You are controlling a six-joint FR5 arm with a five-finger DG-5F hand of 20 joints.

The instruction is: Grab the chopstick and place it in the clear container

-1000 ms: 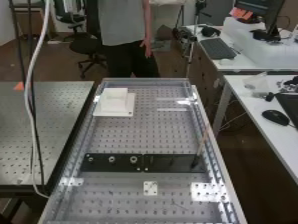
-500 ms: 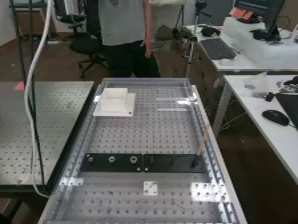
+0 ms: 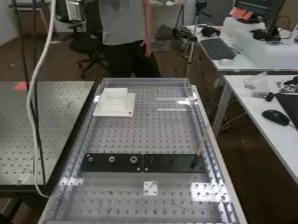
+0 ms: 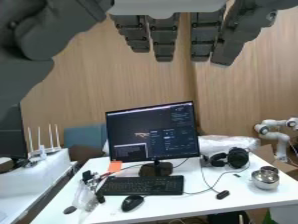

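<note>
Standing near the right end of a black plate (image 3: 169,164), the chopstick (image 3: 201,146) tilts slightly, its upper end to the right of its lower end, in the high view. The plate lies crosswise on a perforated bench (image 3: 146,137), in two sections placed end to end; the left section carries a row of three round fittings (image 3: 112,159). Toward the bench's far end, left of centre, is a white stepped block (image 3: 115,103), apart from the plate. On the near side of the plate lies a small white bracket (image 3: 150,188), with a larger pale bracket (image 3: 206,192) to its right, near the bench's right rail. Cables (image 3: 32,107) hang at the left, above a second perforated table (image 3: 56,107).

The wrist view shows the hand (image 4: 164,39) with its fingers released: they extend straight, with gaps between some of them. Beyond them stands a monitor (image 4: 152,134) on a white desk (image 4: 203,200). A keyboard (image 4: 142,185) lies on the monitor's near side, with a black mouse (image 4: 132,202) just beside it. Headphones (image 4: 229,158) rest between the monitor and a shiny metal bowl (image 4: 265,178).
</note>
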